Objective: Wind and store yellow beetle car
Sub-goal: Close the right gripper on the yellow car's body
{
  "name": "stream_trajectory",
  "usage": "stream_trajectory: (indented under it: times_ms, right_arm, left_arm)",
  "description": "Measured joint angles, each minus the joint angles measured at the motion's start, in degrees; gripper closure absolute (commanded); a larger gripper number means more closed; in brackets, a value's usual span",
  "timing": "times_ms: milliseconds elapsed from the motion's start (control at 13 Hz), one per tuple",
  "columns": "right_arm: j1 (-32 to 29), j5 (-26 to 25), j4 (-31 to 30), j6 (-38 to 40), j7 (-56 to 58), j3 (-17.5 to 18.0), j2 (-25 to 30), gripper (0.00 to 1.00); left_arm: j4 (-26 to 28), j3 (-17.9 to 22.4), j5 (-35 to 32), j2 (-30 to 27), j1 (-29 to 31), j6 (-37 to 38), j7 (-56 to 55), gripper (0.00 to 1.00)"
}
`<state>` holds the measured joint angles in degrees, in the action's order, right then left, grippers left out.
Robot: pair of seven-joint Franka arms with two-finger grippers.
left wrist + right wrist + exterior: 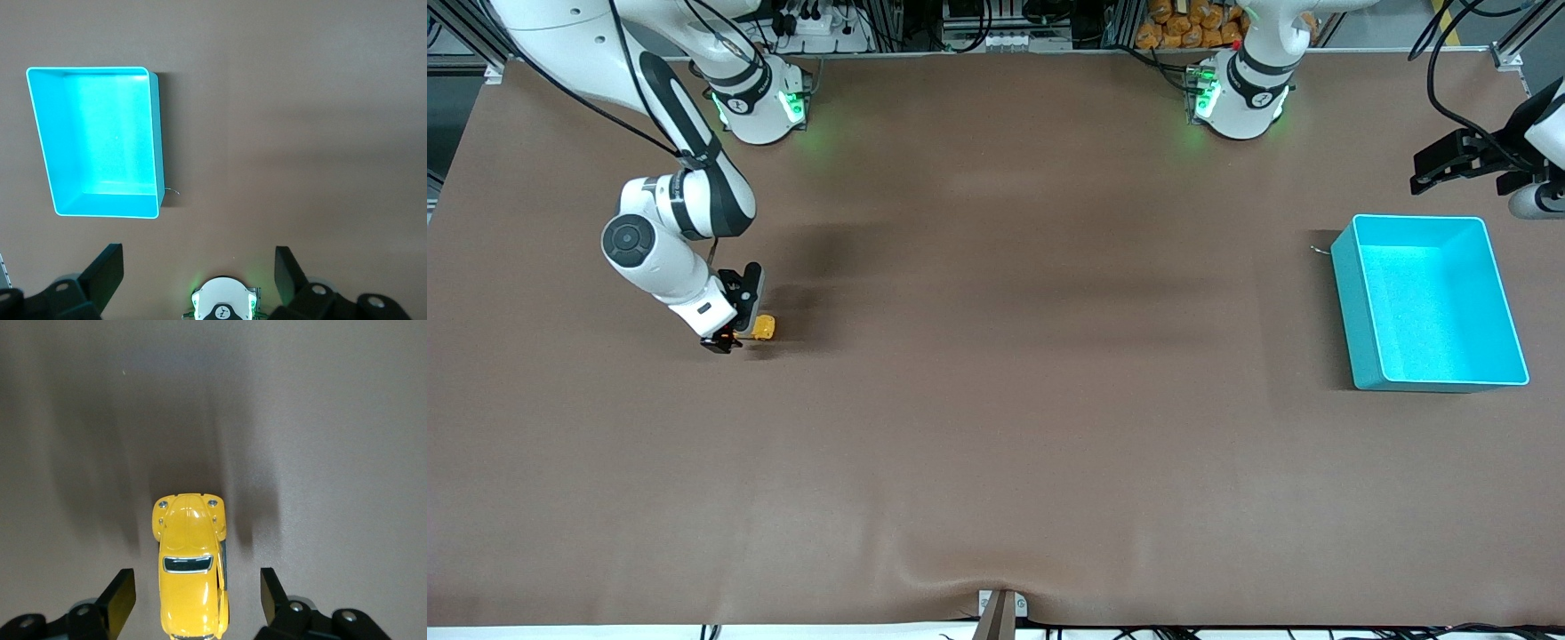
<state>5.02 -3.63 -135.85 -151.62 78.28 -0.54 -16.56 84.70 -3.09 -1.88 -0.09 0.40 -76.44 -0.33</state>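
In the front view, the right hand (pixel 738 313) is low over the bench (pixel 996 400) toward the right arm's end, tilted down with its fingers at the toy car (pixel 763 328). The car sits on the bench surface, its yellow body showing just beside the hand's dark fingertips. The blue bin (pixel 1430 303) stands on the bench toward the left arm's end, well apart from the car. The left hand (pixel 1449 164) hangs in the air near that end of the bench, just past the bin's edge; the left arm waits there.

In the left wrist view, the left hand (pixel 199 270) has its fingers (pixel 107 270) spread wide, with nothing between them. The bin (pixel 155 147) shows below, upright with its open top up.

In the right wrist view, the right hand (pixel 198 593) is open, one finger (pixel 120 597) on each side of the car (pixel 190 577) and a clear gap between each finger and the car's body. The car lies between them on its wheels, its rounded nose pointing away from the hand.
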Motion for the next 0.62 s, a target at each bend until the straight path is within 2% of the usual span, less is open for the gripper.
stream_trajectory:
  times_ms: [231,385,615]
  right_arm:
    - [0.00,-0.37,-0.46,-0.33,0.08,0.04,-0.24,0.43]
    - [0.00,-0.77,-0.56,-0.54,0.09,0.04,-0.30,0.67]
    - [0.01,-1.76,-0.60,-0.57,0.11,0.06,-0.12,0.78]
  left_arm:
    - [0.68,0.00,0.00,0.00,0.00,-1.05,-0.02,0.00]
    - [0.85,0.00,0.00,0.00,0.00,-1.70,-0.11,0.00]
    - [0.85,-0.02,0.00,-0.16,-0.01,-2.20,-0.37,0.00]
